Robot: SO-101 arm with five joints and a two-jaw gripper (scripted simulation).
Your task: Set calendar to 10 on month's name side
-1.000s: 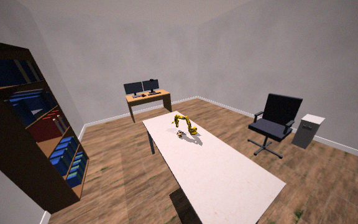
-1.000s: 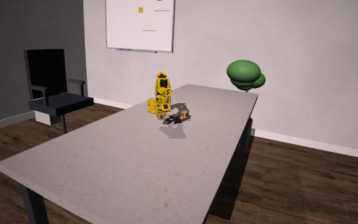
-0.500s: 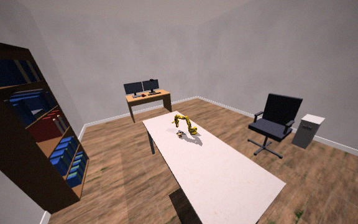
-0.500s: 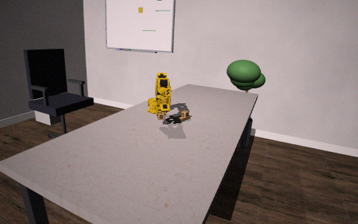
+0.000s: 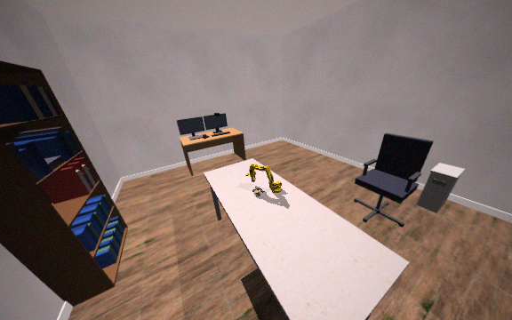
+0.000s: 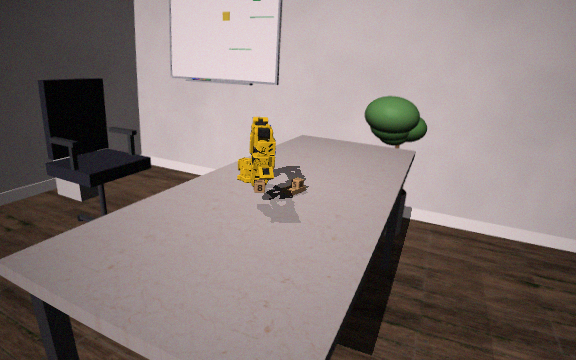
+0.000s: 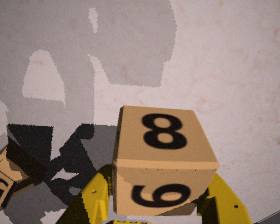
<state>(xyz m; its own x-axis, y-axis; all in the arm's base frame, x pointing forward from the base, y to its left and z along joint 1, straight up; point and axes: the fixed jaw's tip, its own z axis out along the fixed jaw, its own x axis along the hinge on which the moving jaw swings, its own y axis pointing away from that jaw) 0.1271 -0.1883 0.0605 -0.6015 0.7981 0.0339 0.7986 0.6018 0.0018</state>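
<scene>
Fingers of the gripper [image 7: 160, 219] are clamping a wooden digit cube [image 7: 165, 159] above the table [image 7: 231, 50], probably for turning, since its faces are showing 8 and 6. Second cube [image 7: 3, 183] is sitting left, in the tray [image 6: 300, 189].

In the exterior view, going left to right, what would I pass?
Black office chair → whiteboard → yellow arm, its gripper holding the cube showing 8 → cube showing 5 in the tray → green plant.
</scene>
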